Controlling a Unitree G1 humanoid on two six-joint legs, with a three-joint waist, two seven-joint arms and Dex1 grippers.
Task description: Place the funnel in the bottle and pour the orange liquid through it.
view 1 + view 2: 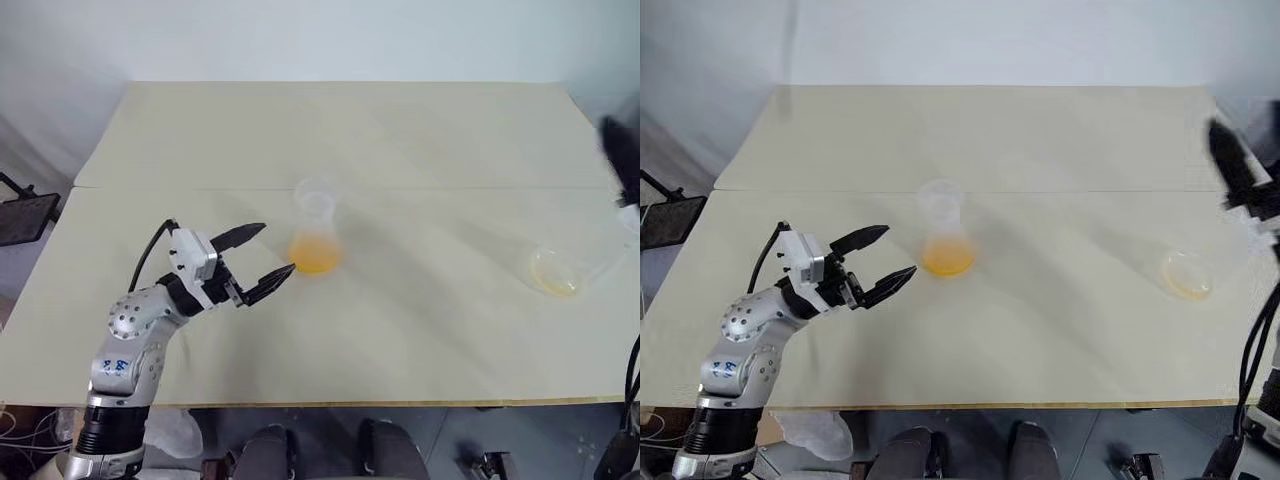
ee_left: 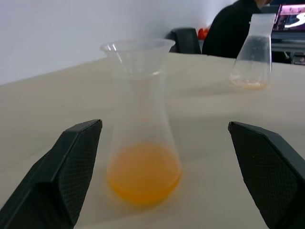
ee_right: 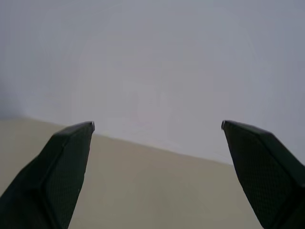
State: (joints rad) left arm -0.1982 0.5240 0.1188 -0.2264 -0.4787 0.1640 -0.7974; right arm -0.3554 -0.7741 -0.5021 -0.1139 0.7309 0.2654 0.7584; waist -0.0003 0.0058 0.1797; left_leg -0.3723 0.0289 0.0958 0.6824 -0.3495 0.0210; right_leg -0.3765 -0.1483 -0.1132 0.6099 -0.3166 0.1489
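Two clear vessels stood on my counter (image 1: 420,340): the bottle (image 1: 316,236) mid-counter with the funnel (image 2: 137,49) in its neck and orange liquid (image 1: 315,253) pooled in its base, and an emptied flask (image 1: 560,268) far right. My left tool (image 1: 268,252) hung wide open beside the bottle, gripping nothing. My right tool (image 3: 157,126) was also wide open and empty.

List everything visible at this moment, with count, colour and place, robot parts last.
bottle: one, clear, mid-table, upright.
funnel: one, clear, seated in the bottle's neck.
orange liquid: one pool in the bottle's base.
flask: one, clear, orange residue at its bottom, on the table's right side.
table: one, cream.
person: one, dark top, beyond the table's right side.
left gripper: black fingers, open, beside the bottle, not touching.
right gripper: black fingers, open, empty, raised at the right edge.
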